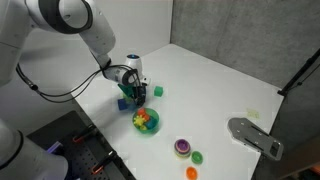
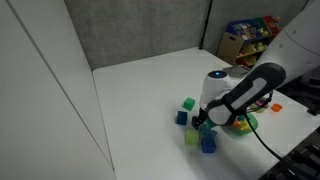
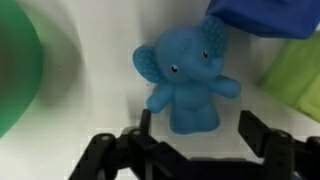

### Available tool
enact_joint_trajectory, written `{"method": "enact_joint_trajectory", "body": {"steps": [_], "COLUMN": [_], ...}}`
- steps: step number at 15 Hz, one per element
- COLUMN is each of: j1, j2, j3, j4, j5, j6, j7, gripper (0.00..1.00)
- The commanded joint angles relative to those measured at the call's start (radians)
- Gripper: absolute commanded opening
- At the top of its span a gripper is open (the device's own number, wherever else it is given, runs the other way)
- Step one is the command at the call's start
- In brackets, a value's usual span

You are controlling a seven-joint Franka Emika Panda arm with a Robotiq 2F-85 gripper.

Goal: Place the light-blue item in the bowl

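Note:
The light-blue item is a small light-blue toy elephant (image 3: 185, 85), lying on its back on the white table. In the wrist view it sits between my gripper's (image 3: 197, 120) two open fingers, with a gap on each side. In both exterior views the gripper (image 1: 131, 95) (image 2: 205, 122) is low over the table and in the second the elephant shows right by it. The green bowl (image 1: 146, 122) holds colourful pieces and stands right beside the gripper. It also shows in an exterior view (image 2: 243, 124), and its rim is at the left edge of the wrist view (image 3: 15, 80).
A dark blue block (image 3: 260, 15) and a green block (image 3: 295, 75) lie close behind the elephant. More green and blue blocks (image 2: 188, 103) (image 2: 208, 145) lie around the gripper. A purple dish (image 1: 182, 147) and a grey object (image 1: 255, 137) are further off.

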Motion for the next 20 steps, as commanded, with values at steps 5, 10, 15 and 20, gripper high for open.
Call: {"method": "enact_joint_trajectory", "body": {"steps": [5, 10, 15, 20], "j1": [-0.002, -0.003, -0.007, -0.047], "j2": [-0.002, -0.033, -0.086, -0.152], "j3": [0.002, -0.007, -0.029, -0.055], "j4": [0.0, -0.009, -0.021, -0.024], "j5": [-0.011, -0.014, -0.025, -0.049], "j6": [0.008, 0.006, -0.008, -0.056], "j7": [-0.035, -0.037, -0.044, -0.086], "gripper": [0.25, 0.18, 0.18, 0.18]}}
